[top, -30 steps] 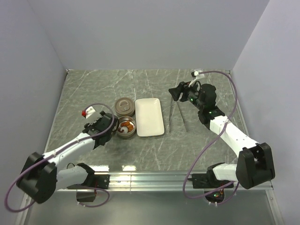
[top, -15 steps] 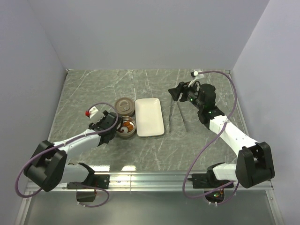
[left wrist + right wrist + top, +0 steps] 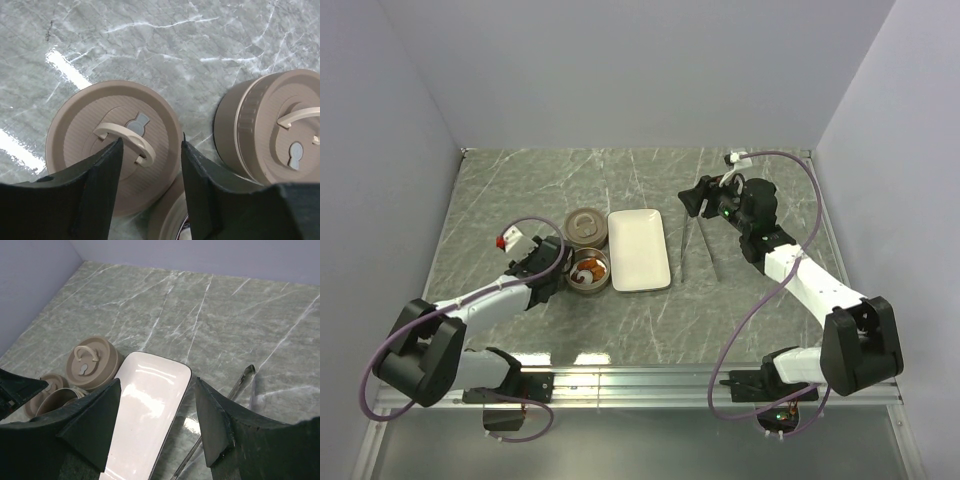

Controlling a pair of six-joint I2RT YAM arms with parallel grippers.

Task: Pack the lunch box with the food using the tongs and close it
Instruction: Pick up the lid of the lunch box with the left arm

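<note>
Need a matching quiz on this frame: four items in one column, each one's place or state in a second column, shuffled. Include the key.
Items
1. white tray
2. tongs
3. loose lid
4. open tin

Place or state
A. lying flat, right below the left claw
B. holds food pieces
C. empty
D. lying to the right of the tray in the top view

Pairs: 1-C, 2-D, 3-A, 4-B

Marble table (image 3: 520, 190) bears closed tin (image 3: 586, 226), open tin (image 3: 592, 289), lid (image 3: 75, 125), tray (image 3: 639, 249), tongs (image 3: 688, 245).
</note>
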